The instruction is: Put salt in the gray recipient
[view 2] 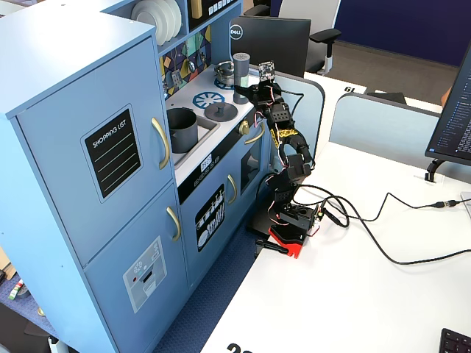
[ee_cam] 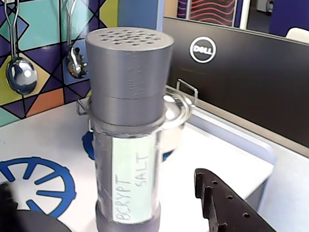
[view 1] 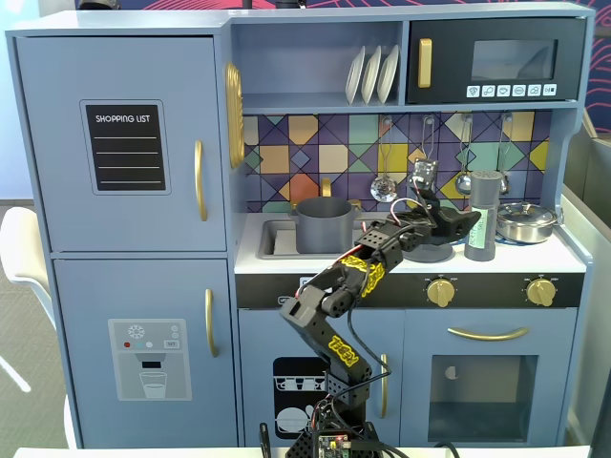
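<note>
One tall thing worries me most. Going left to right in a fixed view, the gray recipient [view 1: 326, 225] sits in the sink recess, then my fingers [view 1: 462, 227] reach over the counter [view 1: 549, 254], spread open and gripping nothing, just beside the salt [view 1: 482, 217], which stands upright on the stovetop with the silver pan [view 1: 526, 221] behind it. In the wrist view the salt [ee_cam: 128, 130] fills the frame and one finger [ee_cam: 227, 205] lies low and to its right. I judge a push off-centre could topple the slim shaker or knock it into the pan; a low or shallow grip may let it tilt on the carry to the pot.
</note>
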